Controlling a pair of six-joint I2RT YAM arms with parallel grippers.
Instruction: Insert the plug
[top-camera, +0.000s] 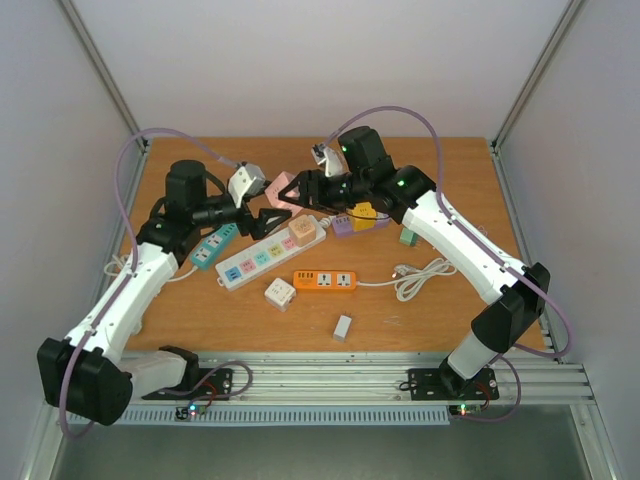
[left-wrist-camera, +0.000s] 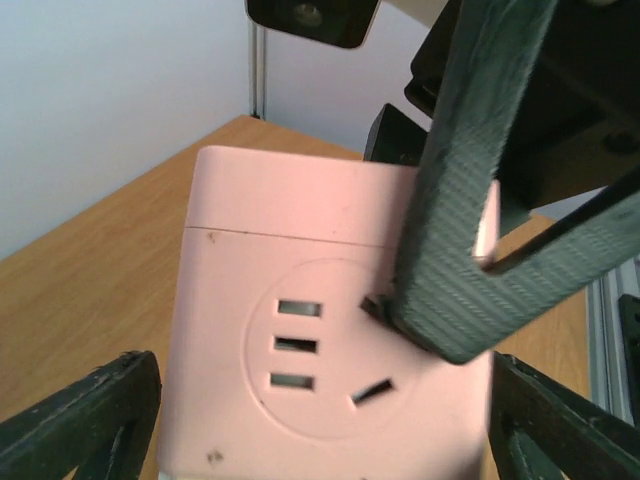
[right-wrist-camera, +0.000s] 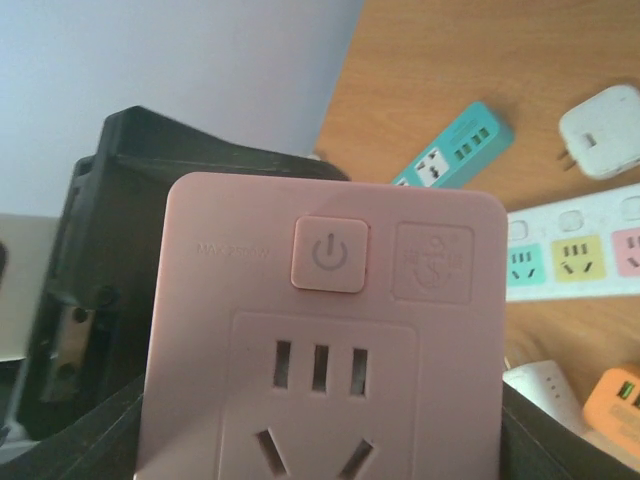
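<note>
Pink adapter (right-wrist-camera: 320, 330) is cropped at its lower edge

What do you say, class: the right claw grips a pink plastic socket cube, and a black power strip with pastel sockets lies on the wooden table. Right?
Not quite. The power strip with pastel sockets is white, not black, as the top external view shows. Otherwise correct: the right claw grips the pink plastic socket cube, and the strip lies on the wooden table.
</note>
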